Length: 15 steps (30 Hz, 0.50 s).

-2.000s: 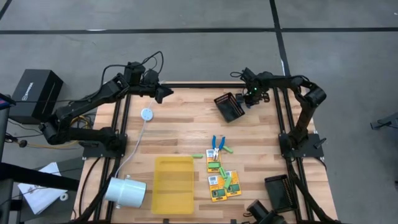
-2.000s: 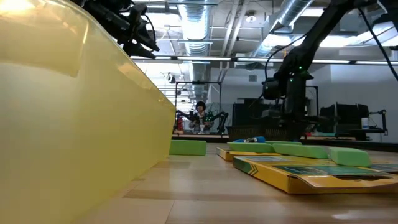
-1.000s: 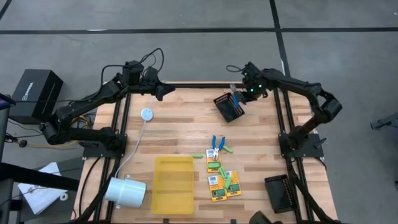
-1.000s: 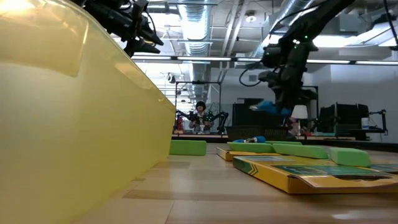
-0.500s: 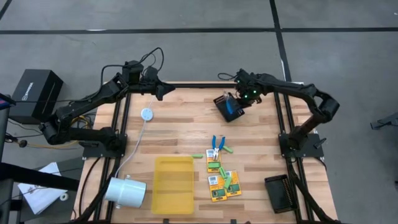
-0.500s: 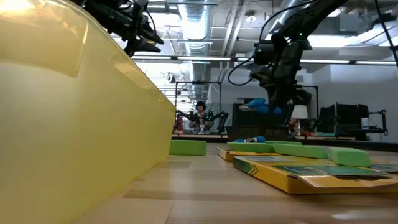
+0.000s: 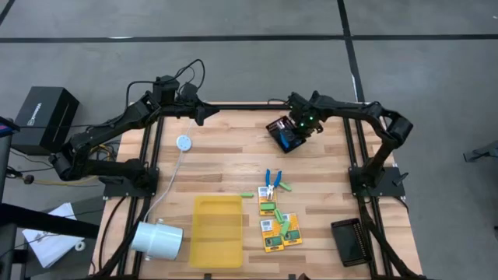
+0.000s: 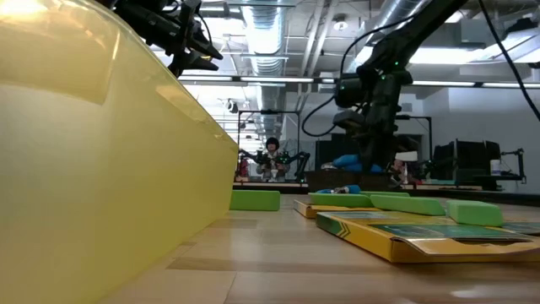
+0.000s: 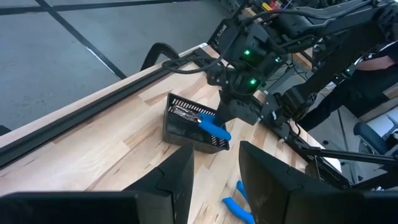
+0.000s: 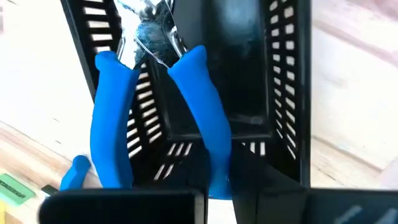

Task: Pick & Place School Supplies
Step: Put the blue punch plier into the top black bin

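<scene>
- At the near edge of the table the flat yellow tray lies where it lay two seconds ago; in the low view its wall fills the left of the picture
- Just beside the tray, the yellow-and-green crayon boxes lie flat with short green sticks on and around them; none of these has shifted
- A second pair of blue-handled pliers rests on the wood just beyond the boxes, also unmoved
- A spare black mesh tray sits at the near right corner, on the boards
- Farther back, the right gripper has moved a short way over the last two seconds and now hangs over the far mesh tray
- Its jaws are pinched nearly shut on a pair of blue-handled pliers: two bright blue curved handles, silvery jaws pointing down into the tray
- The right wrist view shows the pliers' jaws already between the slotted black walls, the handles above the rim; whether the tips touch the bottom cannot be told
- The left wrist view shows the same pliers slanting across the tray's open top
- The left gripper waits at the far left edge, unmoved, fingers parted and empty
</scene>
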Tool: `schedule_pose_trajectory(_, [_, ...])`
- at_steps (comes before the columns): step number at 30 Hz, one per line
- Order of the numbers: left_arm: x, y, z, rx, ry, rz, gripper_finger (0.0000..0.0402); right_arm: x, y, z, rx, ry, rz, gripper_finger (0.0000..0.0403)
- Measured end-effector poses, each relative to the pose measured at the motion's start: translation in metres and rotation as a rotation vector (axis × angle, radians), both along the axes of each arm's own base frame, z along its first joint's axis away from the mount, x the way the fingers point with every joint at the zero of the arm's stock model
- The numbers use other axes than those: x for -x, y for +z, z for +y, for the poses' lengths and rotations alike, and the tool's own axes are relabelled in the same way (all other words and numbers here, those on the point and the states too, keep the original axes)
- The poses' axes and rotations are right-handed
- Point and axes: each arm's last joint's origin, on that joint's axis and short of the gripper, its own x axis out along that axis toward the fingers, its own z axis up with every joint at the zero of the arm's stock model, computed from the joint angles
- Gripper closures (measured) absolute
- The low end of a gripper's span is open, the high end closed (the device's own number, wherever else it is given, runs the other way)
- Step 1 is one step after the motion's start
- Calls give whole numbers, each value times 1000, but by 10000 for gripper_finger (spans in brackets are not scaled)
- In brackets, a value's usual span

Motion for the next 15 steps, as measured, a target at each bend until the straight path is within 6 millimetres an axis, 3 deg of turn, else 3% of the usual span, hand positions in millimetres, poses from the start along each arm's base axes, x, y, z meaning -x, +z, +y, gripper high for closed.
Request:
schedule_pose_trajectory(6, [0,0,0,-1,-3,-3,280,3,0,-4,0,7,-9,371])
schedule_pose_trajectory(15, [0,0,0,-13,-8,0,280,2,0,-4,-10,14,-26,251])
